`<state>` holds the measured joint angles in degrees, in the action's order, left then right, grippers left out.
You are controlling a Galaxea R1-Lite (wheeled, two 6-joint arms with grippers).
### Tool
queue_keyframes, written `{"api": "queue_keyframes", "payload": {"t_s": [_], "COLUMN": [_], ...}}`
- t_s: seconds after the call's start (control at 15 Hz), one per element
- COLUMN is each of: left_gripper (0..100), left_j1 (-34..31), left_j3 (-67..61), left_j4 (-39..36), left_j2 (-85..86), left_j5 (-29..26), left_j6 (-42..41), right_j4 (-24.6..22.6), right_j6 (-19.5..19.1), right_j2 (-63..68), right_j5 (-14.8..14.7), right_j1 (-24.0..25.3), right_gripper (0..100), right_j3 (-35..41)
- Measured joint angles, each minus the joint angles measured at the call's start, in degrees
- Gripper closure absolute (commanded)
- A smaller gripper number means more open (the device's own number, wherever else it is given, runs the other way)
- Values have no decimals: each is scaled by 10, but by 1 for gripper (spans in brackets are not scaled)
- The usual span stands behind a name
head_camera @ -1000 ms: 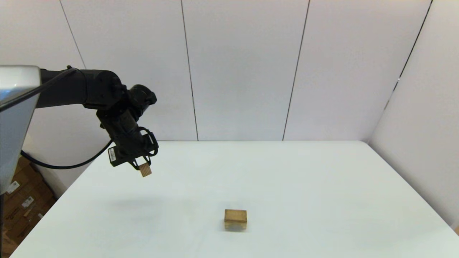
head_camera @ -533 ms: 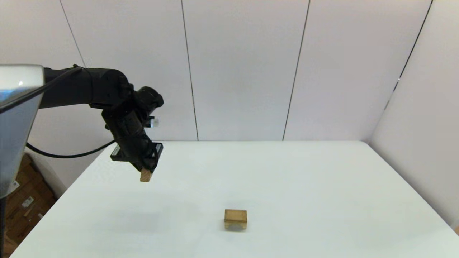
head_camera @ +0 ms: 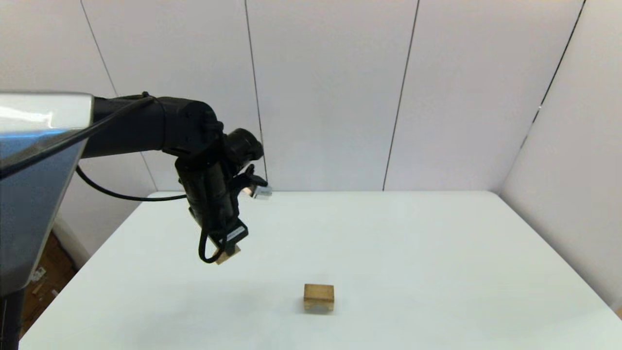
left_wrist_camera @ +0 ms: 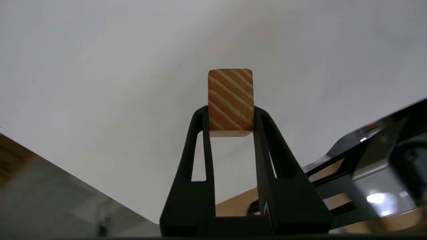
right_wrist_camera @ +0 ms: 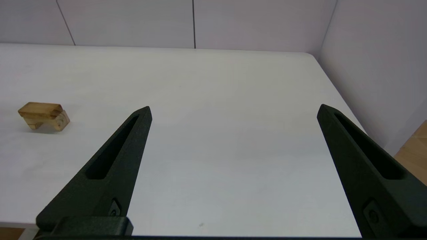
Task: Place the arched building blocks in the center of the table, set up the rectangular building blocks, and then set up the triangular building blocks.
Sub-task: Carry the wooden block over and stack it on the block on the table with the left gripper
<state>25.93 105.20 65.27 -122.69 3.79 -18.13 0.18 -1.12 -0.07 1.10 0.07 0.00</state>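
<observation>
The small light-wood triangular block with striped grain hangs above the left half of the large white table, clamped between the fingers of the left gripper. To do the step well, I would bring it over the stack at the centre, level its flat face, lower slowly and let go only on contact. The stack seems to be one plain flat wooden slab on one arched wooden block. So: three blocks, one of each. The right gripper is parked, fingers wide apart.

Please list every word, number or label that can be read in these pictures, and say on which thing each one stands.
No text can be read.
The small white label on the left gripper: print too small to read.
The light-wood blocks and the white table: no writing visible.
</observation>
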Motion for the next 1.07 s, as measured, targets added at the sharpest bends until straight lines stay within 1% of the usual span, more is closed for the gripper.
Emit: {"api": "queue_keyframes", "payload": {"t_s": [0.2,0.4,0.47,0.73,1.07], "left_gripper": [100,100,100,100,100], "left_j1": [37,72,82,116,155], "left_j3": [-5,14,26,68,78], "left_j4": [0,0,0,-8,-78], "left_j2": [0,-8,-14,-44,-90], "left_j5": [0,-2,-5,-31,-48], "left_j6": [-120,-202,-217,-233,-236], "right_j4": [0,0,0,0,0], "right_j6": [0,0,0,0,0], "right_j2": [0,0,0,0,0], "right_j5": [0,0,0,0,0], "right_j1": [0,0,0,0,0], "right_gripper": [0,0,0,0,0], "right_j3": [0,0,0,0,0]}}
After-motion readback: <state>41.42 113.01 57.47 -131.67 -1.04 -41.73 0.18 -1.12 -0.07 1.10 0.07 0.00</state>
